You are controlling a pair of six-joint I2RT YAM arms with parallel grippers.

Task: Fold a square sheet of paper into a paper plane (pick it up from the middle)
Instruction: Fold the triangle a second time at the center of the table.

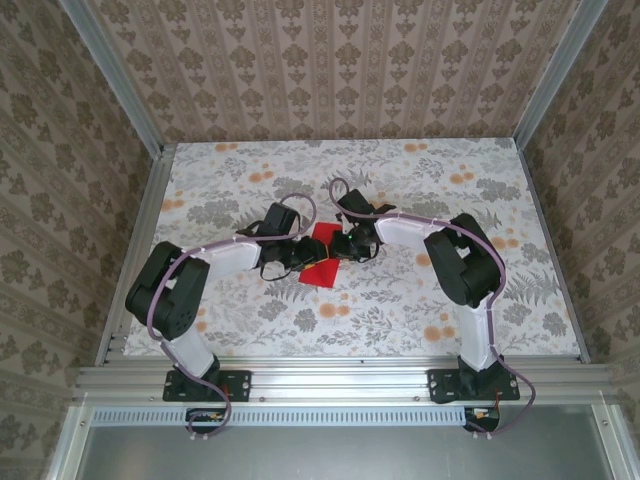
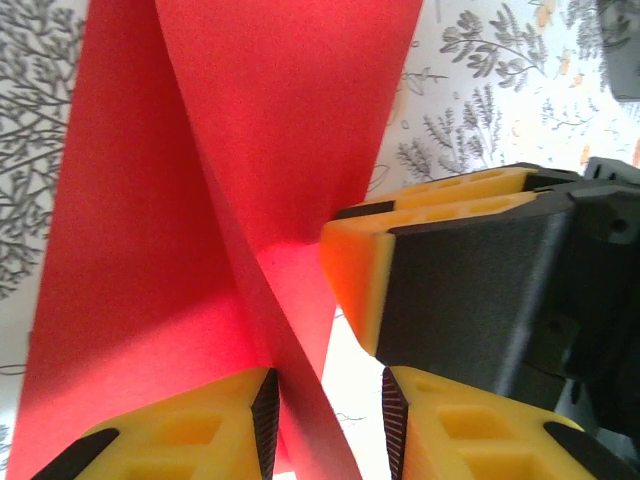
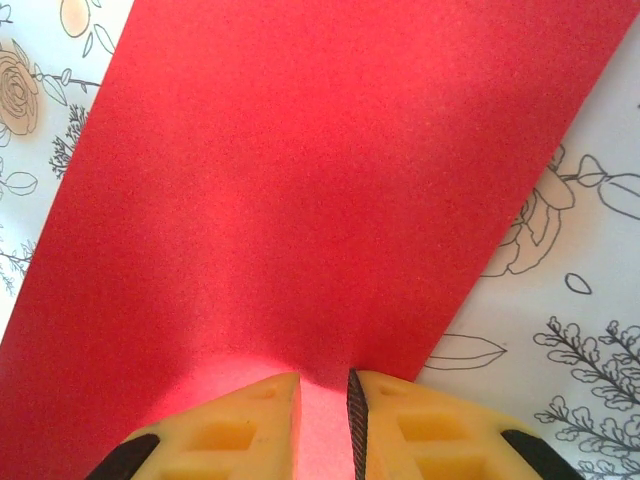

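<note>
Left wrist: left claw (image 2: 327, 400), parted, straddles a raised fold in the square sheet of paper (image 2: 250, 120) running straight ahead; right claw (image 3: 324, 392) perhaps pinching, cannot tell.

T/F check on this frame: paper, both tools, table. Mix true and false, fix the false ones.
1. The paper is red. True.
2. The paper lies fully flat. False: in the left wrist view a flap stands up off the sheet.
3. The left tool is clamped shut. False: its jaws stand apart, with the flap's edge between them.
4. The right tool has paper between its jaws. True.
5. The table is plain white. False: it has a floral print.
</note>
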